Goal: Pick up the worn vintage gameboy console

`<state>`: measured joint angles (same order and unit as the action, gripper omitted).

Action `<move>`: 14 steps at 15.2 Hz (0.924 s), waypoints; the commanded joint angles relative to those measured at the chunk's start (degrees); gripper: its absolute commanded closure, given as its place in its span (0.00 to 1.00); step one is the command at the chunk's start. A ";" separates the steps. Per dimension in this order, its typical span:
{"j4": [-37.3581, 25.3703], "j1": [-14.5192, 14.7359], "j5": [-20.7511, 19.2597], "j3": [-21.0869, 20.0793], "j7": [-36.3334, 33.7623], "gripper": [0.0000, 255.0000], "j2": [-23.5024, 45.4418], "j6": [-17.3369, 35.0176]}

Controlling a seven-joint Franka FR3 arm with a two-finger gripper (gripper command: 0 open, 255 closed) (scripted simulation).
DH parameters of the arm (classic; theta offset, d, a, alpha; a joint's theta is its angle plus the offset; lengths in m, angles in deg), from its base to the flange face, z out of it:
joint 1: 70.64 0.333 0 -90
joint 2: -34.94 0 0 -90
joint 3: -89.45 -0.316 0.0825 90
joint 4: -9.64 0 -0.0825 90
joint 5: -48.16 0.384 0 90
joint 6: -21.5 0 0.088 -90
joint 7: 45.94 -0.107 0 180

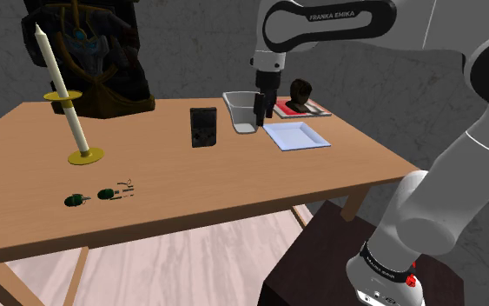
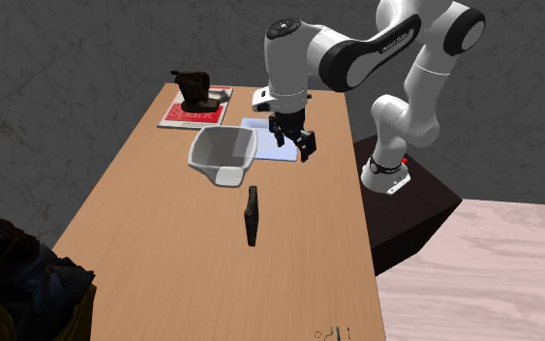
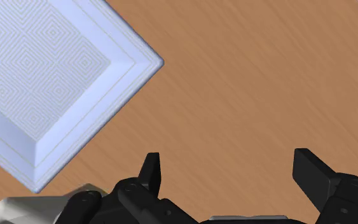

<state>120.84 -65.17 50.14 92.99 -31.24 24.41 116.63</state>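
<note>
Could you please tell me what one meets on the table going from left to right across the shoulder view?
First the candle → dark handheld console, standing upright → pale container → white square plate.

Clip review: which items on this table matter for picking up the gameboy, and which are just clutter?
Job in hand:
dark gameboy console, standing upright
gripper, open

Lying about:
white square plate
clear container
candle
red book
small green objects
</note>
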 commanded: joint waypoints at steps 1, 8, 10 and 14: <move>-4.41 0.58 -0.02 -0.18 2.72 0.00 3.75 0.18; -22.24 2.32 -0.10 -1.80 10.79 0.00 17.40 -1.21; -28.17 2.81 -0.25 -2.45 12.86 0.00 21.48 -2.23; -34.59 3.43 -0.54 -3.27 15.15 0.00 26.22 -2.97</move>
<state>86.72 -61.80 49.64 89.81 -16.53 50.00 113.34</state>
